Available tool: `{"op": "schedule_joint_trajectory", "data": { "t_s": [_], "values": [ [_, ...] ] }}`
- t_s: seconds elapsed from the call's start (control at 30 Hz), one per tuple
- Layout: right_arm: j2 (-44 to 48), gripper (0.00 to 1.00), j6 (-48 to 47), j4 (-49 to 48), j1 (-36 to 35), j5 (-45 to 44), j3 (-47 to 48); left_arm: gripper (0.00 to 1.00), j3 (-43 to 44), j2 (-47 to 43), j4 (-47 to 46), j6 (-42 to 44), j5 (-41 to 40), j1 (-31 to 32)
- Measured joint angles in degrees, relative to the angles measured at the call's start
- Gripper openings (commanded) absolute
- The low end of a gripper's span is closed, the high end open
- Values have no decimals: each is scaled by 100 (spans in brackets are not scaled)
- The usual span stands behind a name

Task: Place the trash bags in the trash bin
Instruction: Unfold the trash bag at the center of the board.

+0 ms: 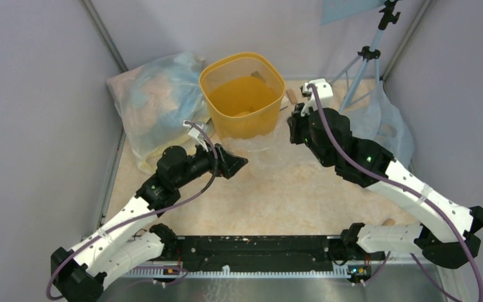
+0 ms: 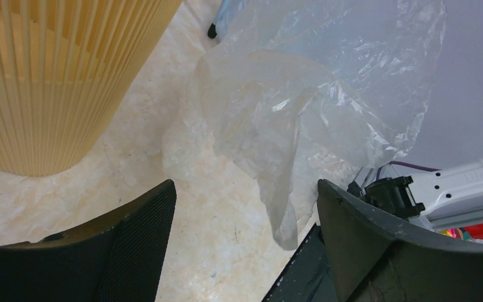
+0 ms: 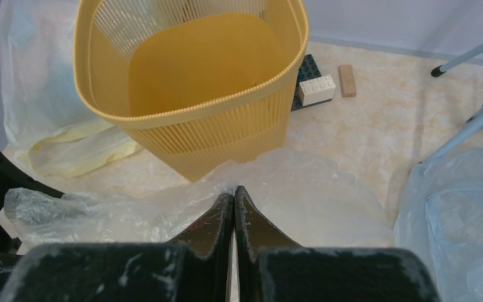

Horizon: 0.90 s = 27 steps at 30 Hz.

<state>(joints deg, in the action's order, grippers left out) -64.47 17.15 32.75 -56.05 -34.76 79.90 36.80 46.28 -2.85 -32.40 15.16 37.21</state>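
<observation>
The left gripper (image 2: 245, 201) gapes, empty, the bag (image 2: 258, 119) just ahead. The right gripper (image 3: 234, 195), nearer, is clamped shut at the bag's edge; pinching it or not, I can't tell. The bag sprawls crosswise before the bin (image 3: 182, 119).

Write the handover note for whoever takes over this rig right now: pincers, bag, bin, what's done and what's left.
Left pincer: open and empty, raised in front of the trash bin, facing the bag.
Right pincer: shut, apparently pinching the film of the trash bag at its tips.
Bag: outside the bin, on the table in front of it, part of it raised.
Done: bag gripped, it seems.
Left: lift it over the rim and drop it in; no bag shows inside the bin.
</observation>
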Motion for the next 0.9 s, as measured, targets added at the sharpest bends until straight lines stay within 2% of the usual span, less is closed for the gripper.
{"op": "schedule_joint_trajectory", "data": {
  "t_s": [0.13, 0.33, 0.57, 0.63, 0.73, 0.77, 0.9],
  "values": [
    [24, 0, 0, -2, -2, -70, 0, 98, -2, -79, -24, -79, -20, 0],
    [26, 0, 0, -11, 0, -129, 0, 97, -2, -306, -87, -302, 153, -2],
    [24, 0, 2, -13, 0, -125, 0, 59, 0, -83, -199, -505, 170, -2],
    [24, 0, 2, -11, 0, -127, 0, 44, 0, 118, -223, -566, 179, -2],
    [24, 0, 4, -4, 0, -164, -2, 15, 0, 365, -302, -588, 197, -2],
    [24, 0, 2, 4, 4, -203, -2, 9, 4, 433, -299, -551, 188, -2],
    [35, 0, -9, 203, 81, -638, 0, 3, 280, 614, 247, -210, -260, 0]
  ]
}}
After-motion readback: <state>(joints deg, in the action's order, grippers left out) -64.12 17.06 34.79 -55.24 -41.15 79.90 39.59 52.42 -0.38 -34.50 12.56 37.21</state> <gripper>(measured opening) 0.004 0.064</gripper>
